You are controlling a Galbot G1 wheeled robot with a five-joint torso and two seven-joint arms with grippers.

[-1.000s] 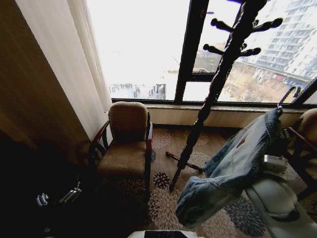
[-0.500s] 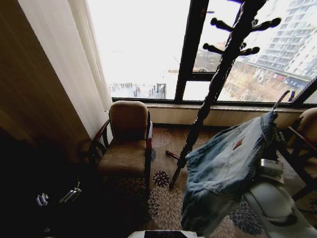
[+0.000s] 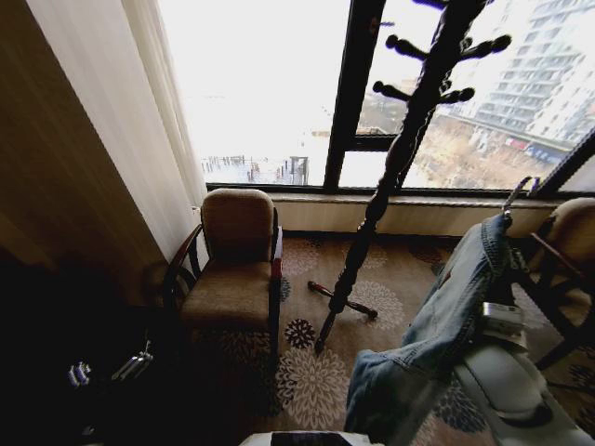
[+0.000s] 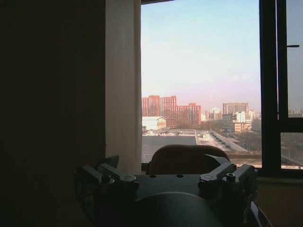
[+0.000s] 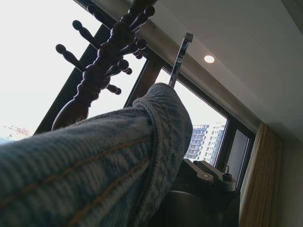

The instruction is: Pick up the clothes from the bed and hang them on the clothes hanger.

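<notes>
Jacket (image 3: pixel 446 316) on hanger (image 3: pixel 519 193), lower right of frame, carried toward coat stand (image 3: pixel 400 158); hooking remains. Right tool's grip: cannot tell.

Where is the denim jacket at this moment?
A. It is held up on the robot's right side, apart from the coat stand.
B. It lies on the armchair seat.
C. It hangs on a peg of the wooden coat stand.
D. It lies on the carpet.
A: the denim jacket drapes over the right arm, its metal hook in the air, apart from the coat stand.

bright window (image 3: pixel 270 84), brown armchair (image 3: pixel 232 269), floral carpet (image 3: pixel 311 376)
</notes>
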